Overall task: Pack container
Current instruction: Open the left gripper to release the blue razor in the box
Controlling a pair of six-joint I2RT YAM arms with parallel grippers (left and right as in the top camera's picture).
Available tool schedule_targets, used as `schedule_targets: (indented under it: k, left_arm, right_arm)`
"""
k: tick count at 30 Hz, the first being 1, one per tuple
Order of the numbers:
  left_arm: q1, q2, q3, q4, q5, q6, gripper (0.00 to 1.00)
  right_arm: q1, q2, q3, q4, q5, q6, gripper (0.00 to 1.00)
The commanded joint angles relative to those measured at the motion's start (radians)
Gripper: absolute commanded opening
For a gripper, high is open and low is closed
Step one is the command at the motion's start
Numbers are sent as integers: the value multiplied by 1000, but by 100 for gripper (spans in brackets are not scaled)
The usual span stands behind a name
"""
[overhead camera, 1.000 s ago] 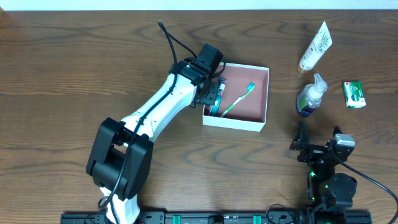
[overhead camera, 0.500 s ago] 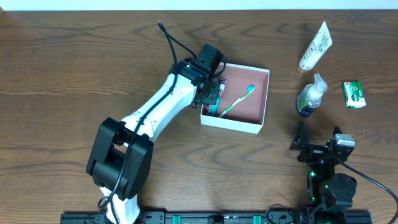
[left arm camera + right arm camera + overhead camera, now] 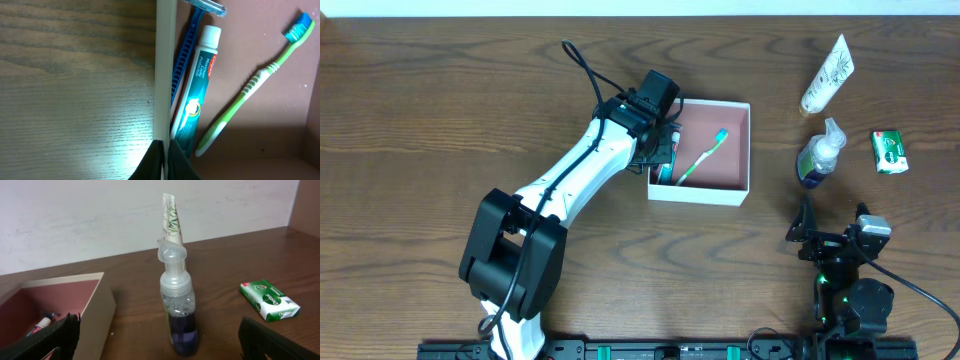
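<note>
We recorded toothbrush [image 3: 250,87], toothpaste [image 3: 197,95], razor [image 3: 185,55] packed beside the left claw [image 3: 162,146], clamped on the container [image 3: 165,75] wall; bottle [image 3: 176,305], tube [image 3: 172,222], soap [image 3: 270,300] lay unpacked before the wide-open right claw [image 3: 806,228].

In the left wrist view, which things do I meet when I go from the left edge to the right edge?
Bare table → white wall of the container → blue razor → toothpaste tube → green toothbrush.

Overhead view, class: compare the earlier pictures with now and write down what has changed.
The left gripper, shut on the left wall of the container, turned it slightly counterclockwise; it now lies squarer to the table. Bottle, tube, green box and right gripper stayed put.
</note>
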Motion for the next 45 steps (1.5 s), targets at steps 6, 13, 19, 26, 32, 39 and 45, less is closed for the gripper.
schedule_targets:
  k: [6, 13, 19, 26, 32, 39, 45]
  left_arm:
    - [0, 22, -2, 7, -1, -86, 6]
    - [1, 22, -2, -13, -2, -157, 6]
    - [1, 22, -2, -14, -6, -183, 6]
    - [1, 22, -2, -14, -6, -98, 6]
    - [1, 22, -2, -12, -9, -37, 6]
    - [1, 22, -2, -11, -13, -17, 6]
    - [1, 22, -2, -11, -13, -16, 9]
  right_arm:
    - [-10, -5, -3, -2, -4, -14, 99]
    - [-10, -5, -3, -2, -4, -14, 99]
    - [-10, -5, -3, -2, -4, -14, 99]
    - [-10, -5, -3, -2, -3, -14, 99]
    - [-10, -5, -3, -2, -4, -14, 99]
    - [-10, -5, -3, -2, -4, -14, 99]
    - [-10, -5, -3, -2, -4, -14, 99]
